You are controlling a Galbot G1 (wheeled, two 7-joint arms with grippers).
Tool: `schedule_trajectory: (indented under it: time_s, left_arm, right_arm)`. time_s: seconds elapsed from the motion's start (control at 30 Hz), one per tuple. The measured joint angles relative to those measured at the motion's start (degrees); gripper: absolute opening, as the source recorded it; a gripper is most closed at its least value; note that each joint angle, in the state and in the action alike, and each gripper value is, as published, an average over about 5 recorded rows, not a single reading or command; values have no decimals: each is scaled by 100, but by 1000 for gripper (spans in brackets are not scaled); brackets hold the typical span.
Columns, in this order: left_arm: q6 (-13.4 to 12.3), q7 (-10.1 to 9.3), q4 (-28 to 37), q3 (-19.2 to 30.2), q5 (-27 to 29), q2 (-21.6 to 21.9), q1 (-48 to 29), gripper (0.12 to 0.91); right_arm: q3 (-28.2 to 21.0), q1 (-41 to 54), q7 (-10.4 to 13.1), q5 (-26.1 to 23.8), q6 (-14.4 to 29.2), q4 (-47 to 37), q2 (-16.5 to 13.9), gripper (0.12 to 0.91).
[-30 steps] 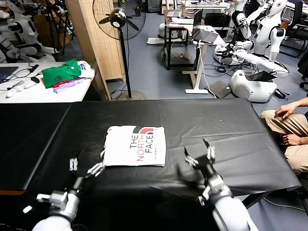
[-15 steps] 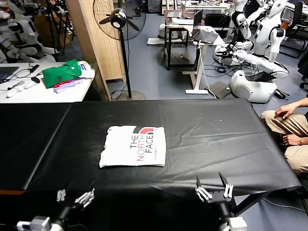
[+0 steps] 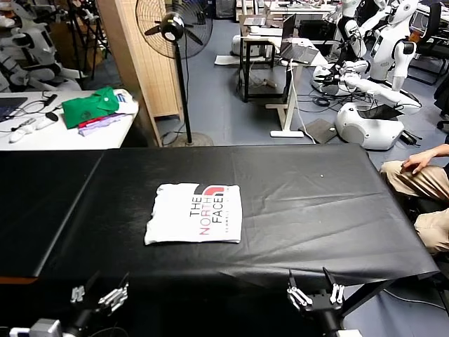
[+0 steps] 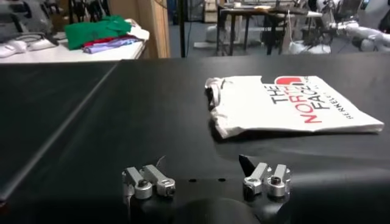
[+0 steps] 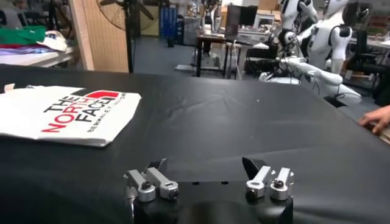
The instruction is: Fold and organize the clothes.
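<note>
T-shirt (image 3: 196, 213): folded, print up, mid black surface (image 3: 316, 189)
Handling: likely light, limp; lift by a folded edge
Left hand (image 3: 98, 295): wide open, empty, near edge
Right hand (image 3: 314, 289): wide open, empty

White cotton-look T-shirt (image 3: 194, 213) matt, soft; black table cover (image 3: 302, 189) faintly sheened, wrinkled.

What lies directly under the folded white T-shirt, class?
The T-shirt lies print-up on the black table cover, which shows all around it. Its folded-under layers and the surface directly beneath are hidden. Both grippers are clear of it.
</note>
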Motion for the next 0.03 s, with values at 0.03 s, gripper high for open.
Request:
schedule_trajectory:
  time_s: [0.03]
  left_arm:
    - [-1,1,1,1,3,-5,-4,798]
  right_arm:
    - [0,-3,0,0,0,2,0,798]
